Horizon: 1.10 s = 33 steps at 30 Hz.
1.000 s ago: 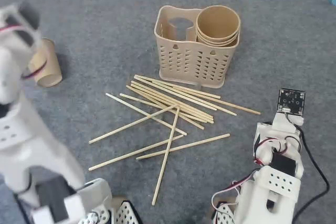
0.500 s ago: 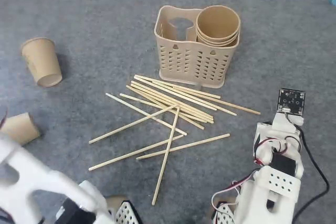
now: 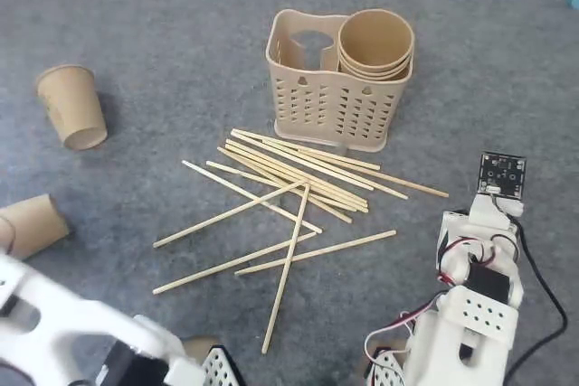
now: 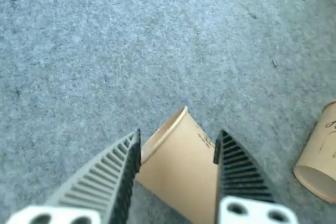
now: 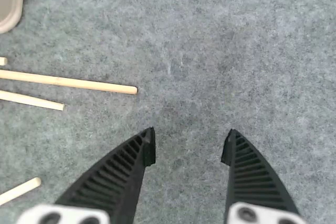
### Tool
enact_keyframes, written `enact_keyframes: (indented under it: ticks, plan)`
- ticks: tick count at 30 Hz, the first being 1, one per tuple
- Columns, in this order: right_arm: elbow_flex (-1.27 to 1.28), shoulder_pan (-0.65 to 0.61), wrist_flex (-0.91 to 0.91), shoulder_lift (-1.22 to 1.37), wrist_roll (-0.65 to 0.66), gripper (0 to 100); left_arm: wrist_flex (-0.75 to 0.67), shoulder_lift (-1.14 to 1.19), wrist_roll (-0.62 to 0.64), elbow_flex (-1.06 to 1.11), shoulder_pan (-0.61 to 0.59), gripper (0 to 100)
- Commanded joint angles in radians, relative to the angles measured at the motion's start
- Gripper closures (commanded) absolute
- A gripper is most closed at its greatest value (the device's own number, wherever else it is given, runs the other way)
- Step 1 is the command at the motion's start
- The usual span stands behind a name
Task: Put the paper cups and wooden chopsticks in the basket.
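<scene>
A beige slotted basket (image 3: pixel 327 97) stands at the back of the grey carpet, with several paper cups (image 3: pixel 375 42) nested in one of its compartments. Wooden chopsticks (image 3: pixel 289 192) lie scattered in front of it. Two loose paper cups lie on their sides: one at the far left (image 3: pixel 72 106), one near the left edge (image 3: pixel 32 223). My left gripper (image 4: pixel 178 142) is open, and that nearer cup (image 4: pixel 178 166) lies between its fingers, with the other cup (image 4: pixel 320 161) beyond. My right gripper (image 5: pixel 189 145) hangs open over bare carpet, close to some chopstick ends (image 5: pixel 68 82).
The left arm's white body (image 3: pixel 63 323) fills the lower left corner and the right arm (image 3: pixel 479 282) sits at the lower right. A corner of the basket (image 5: pixel 10 3) is visible in the right wrist view. Bare carpet lies to the right of the basket.
The left arm swung down from over the far-left cup to the lower left corner, uncovering the second cup by the left edge. The right arm stayed still.
</scene>
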Motion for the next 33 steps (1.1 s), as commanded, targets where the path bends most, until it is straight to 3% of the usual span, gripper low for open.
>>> enact_keyframes:
  ticks: [1,9,20,27,33]
  plan:
    - [-0.009,-0.012,-0.01,-0.024,0.021,77.9,-0.086,-0.043,-0.018,0.018,-0.006,78]
    - [-0.011,-0.013,0.016,-0.031,0.021,77.9,-0.124,0.189,-0.018,-0.068,0.009,79]
    - [-0.011,-0.013,0.016,-0.031,0.021,77.9,0.163,0.603,-0.018,-0.443,0.089,79]
    - [-0.012,-0.013,0.016,-0.031,0.021,77.9,0.295,0.525,-0.02,-0.483,0.178,97]
    - [-0.012,-0.013,0.016,-0.031,0.021,77.9,0.414,0.315,-0.02,-0.481,0.265,98]
